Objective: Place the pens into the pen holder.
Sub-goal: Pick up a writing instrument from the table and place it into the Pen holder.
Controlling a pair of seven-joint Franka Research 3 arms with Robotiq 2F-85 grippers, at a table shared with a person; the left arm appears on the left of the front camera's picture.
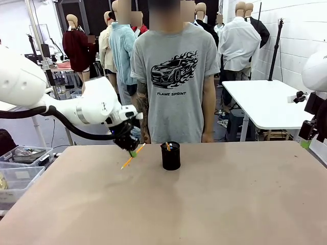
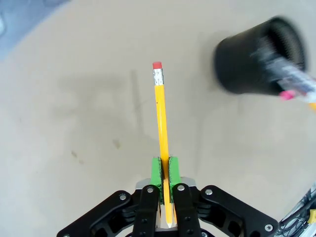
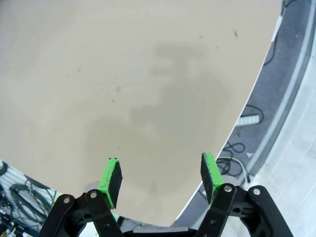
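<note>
Jaws of the left gripper point(image 2: 164, 170) clamped the yellow pencil point(image 2: 160, 128), left of the pen holder point(image 1: 170, 155). Right gripper point(image 3: 161, 175) stood wide apart, holding nothing.

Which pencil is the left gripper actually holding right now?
The long yellow pencil, clamped between the left gripper's green pads above the table. The other pens already stand in the black pen holder.

Robot lab: white tables point(image 1: 265, 102), cabled equipment racks point(image 1: 56, 76).

Tan table point(image 1: 204, 204) (bearing black pen holder point(image 1: 170, 157))
</note>
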